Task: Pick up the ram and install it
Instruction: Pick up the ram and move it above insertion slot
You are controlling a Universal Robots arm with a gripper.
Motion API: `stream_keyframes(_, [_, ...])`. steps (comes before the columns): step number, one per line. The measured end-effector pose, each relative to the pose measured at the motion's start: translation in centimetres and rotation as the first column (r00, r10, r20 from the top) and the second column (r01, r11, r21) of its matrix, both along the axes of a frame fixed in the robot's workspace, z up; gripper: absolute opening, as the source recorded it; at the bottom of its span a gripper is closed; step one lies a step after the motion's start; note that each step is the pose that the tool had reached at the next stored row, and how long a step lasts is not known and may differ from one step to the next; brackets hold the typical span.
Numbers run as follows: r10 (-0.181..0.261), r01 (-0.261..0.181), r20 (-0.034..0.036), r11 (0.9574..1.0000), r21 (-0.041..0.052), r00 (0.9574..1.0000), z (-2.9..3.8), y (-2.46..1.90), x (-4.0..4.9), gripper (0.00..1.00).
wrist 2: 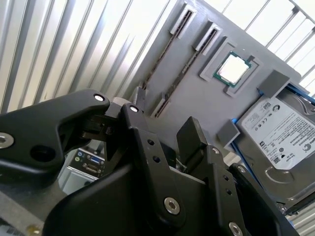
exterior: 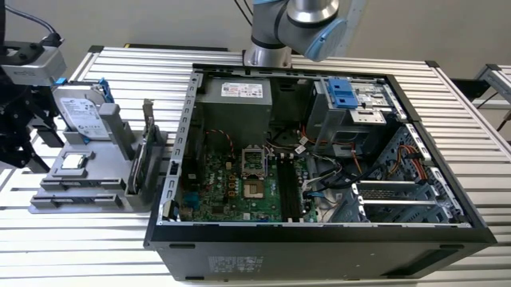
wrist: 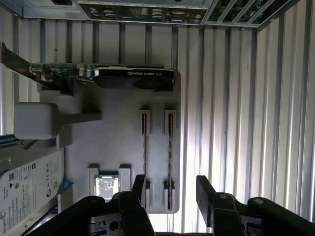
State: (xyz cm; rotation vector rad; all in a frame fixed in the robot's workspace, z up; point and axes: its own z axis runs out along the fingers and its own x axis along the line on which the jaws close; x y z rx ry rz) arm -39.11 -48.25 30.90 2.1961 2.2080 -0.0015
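Ram, apparently slotted, below spread tool

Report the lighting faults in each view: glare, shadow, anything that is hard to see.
Exterior view: even light, but the open black computer case is dim inside. Second wrist view: glare whitens the ribbed metal table and the square silver chip. First wrist view: backlit, the grey plastic holder shadowed, the black gripper dark.
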Motion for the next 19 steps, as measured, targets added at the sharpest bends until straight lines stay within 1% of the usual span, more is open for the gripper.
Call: stream_keyframes(19, [0.001,-0.001,0.0000,1.0000,-0.0017,1.0000,-0.99,0.00,0.00,1.00])
